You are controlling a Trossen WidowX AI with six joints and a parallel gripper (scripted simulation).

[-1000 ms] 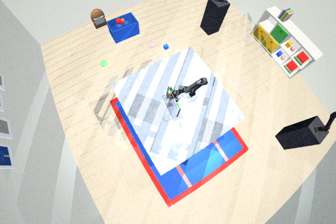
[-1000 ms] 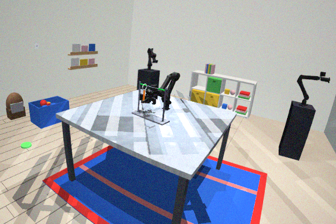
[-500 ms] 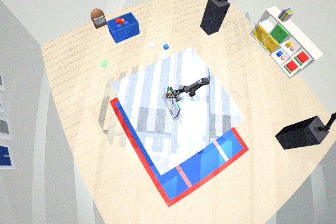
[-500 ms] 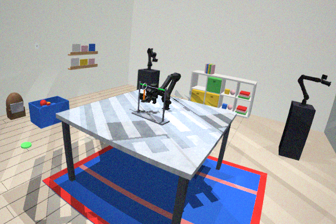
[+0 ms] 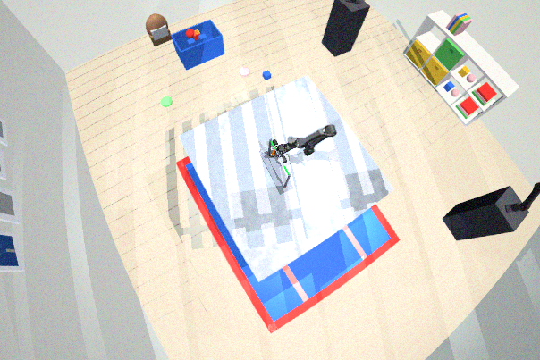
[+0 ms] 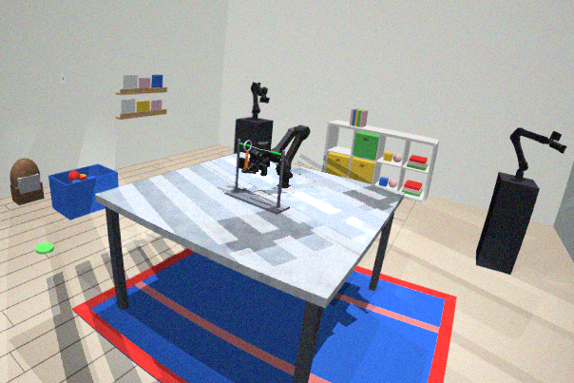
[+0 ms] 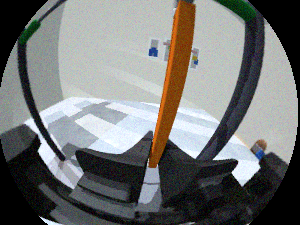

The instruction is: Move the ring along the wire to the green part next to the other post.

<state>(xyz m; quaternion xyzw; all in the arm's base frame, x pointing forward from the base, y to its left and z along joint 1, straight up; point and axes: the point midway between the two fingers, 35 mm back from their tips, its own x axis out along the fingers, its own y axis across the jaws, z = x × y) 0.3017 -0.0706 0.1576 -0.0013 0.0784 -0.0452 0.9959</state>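
The orange handle (image 5: 274, 151) (image 6: 246, 160) (image 7: 175, 81) hangs under the pale ring (image 6: 247, 141), near the left post (image 6: 237, 167) in the exterior view. The ring appears around the green wire part (image 6: 241, 143) (image 7: 236, 7) there; exact contact is too small to tell. In the wrist view the ring is almost wholly cut off by the top edge. My gripper (image 7: 154, 134) is shut on the lower end of the handle, below the wire. The other green part (image 5: 286, 170) (image 6: 274, 153) (image 7: 30, 32) is beside the right post (image 6: 281, 177), across the thin grey wire.
The two posts stand on a flat dark base (image 6: 280, 208) on the grey-white table (image 6: 190, 222). My arm (image 5: 313, 137) (image 6: 296, 142) reaches in from the side of the frame opposite the exterior view. Two other arms stand on black pedestals (image 5: 345, 26) (image 6: 506, 222) away from the table.
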